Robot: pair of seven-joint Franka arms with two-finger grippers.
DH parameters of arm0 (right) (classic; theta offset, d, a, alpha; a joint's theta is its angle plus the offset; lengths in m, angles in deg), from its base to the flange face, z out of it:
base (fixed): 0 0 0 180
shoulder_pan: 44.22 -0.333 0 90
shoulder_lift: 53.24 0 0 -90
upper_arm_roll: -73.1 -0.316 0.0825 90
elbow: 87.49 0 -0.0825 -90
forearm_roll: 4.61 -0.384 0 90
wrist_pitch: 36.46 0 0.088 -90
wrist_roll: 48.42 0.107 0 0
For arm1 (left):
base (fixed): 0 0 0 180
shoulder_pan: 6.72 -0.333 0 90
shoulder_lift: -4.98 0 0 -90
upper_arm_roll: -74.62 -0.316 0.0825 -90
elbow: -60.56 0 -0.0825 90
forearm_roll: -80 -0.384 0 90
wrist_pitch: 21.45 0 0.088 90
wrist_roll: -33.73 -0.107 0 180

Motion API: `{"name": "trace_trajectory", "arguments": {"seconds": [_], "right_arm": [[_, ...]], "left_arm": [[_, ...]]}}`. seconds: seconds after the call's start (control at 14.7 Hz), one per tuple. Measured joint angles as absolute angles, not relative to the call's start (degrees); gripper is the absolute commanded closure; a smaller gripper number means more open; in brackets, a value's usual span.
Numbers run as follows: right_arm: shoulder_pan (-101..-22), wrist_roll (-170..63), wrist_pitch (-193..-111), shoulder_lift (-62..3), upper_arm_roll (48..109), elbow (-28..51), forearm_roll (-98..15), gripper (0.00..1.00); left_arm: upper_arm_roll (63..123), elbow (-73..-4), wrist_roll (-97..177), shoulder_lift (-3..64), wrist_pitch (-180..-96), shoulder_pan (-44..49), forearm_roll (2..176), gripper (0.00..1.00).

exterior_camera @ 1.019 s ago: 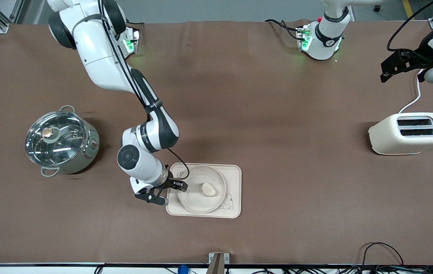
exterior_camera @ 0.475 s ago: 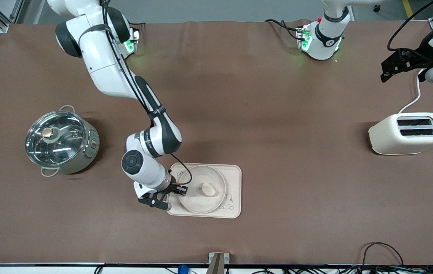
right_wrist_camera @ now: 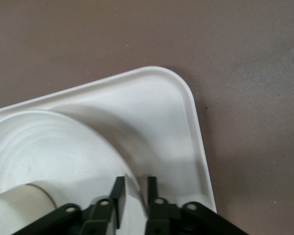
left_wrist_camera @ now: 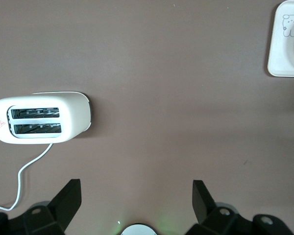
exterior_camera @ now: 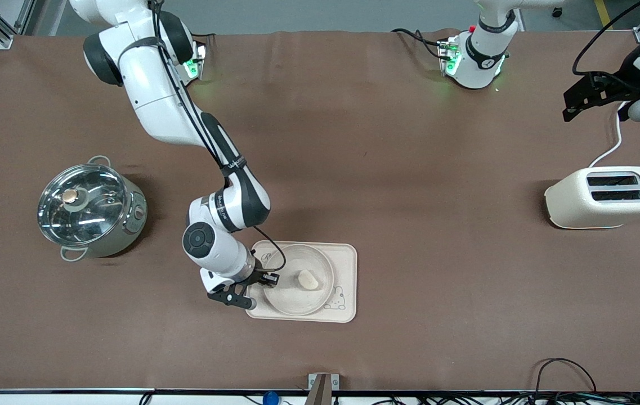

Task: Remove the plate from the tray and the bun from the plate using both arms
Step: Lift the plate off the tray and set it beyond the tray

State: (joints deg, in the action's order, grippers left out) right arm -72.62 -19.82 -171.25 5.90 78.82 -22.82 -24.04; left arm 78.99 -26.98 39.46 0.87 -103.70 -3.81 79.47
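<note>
The round cream plate (exterior_camera: 297,298) sits on the rectangular cream tray (exterior_camera: 347,270) with the rabbit drawing. The small pale bun (exterior_camera: 307,279) lies in the plate. My right gripper (exterior_camera: 268,278) is at the plate's rim on the side toward the right arm's end of the table. In the right wrist view the gripper (right_wrist_camera: 133,182) has its jaws closing on the rim of the plate (right_wrist_camera: 49,147), and the tray's corner (right_wrist_camera: 176,107) shows past it. My left gripper (exterior_camera: 570,107) waits open and empty, up above the table near the toaster; it shows open in the left wrist view (left_wrist_camera: 135,196).
A steel pot with a glass lid (exterior_camera: 92,208) stands toward the right arm's end. A cream toaster (exterior_camera: 604,197) with a white cord stands toward the left arm's end; it also shows in the left wrist view (left_wrist_camera: 41,117). The brown table's front edge (exterior_camera: 320,388) has cables along it.
My right arm has shifted a little toward the plate and lowered, bringing its gripper onto the plate's rim. Plate, bun, tray and left arm have not moved.
</note>
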Motion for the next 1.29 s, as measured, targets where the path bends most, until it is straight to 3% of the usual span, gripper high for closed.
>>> {"name": "trace_trajectory", "arguments": {"seconds": [0.07, 0.75, 1.02, 1.29], "right_arm": [[-72.61, -20.02, -170.93, 5.86, 78.81, -23.15, -24.04, 0.99], [-72.57, -24.22, -169.05, 3.13, 78.47, -21.17, -24.05, 1.00], [-72.77, -24.80, -169.03, -6.12, 75.05, -9.02, -24.05, 1.00], [-72.77, -25.97, -174.10, -19.49, 72.20, 9.60, -24.05, 1.00]], "left_arm": [[78.99, -26.98, 39.46, 0.87, -103.70, -3.81, 79.47, 0.00], [78.98, -27.02, 39.58, 1.08, -103.62, -3.83, 79.47, 0.00], [78.97, -27.03, 39.59, 1.20, -103.60, -3.87, 79.47, 0.00], [79.01, -27.09, 39.59, 1.25, -103.53, -3.74, 79.47, 0.00]]}}
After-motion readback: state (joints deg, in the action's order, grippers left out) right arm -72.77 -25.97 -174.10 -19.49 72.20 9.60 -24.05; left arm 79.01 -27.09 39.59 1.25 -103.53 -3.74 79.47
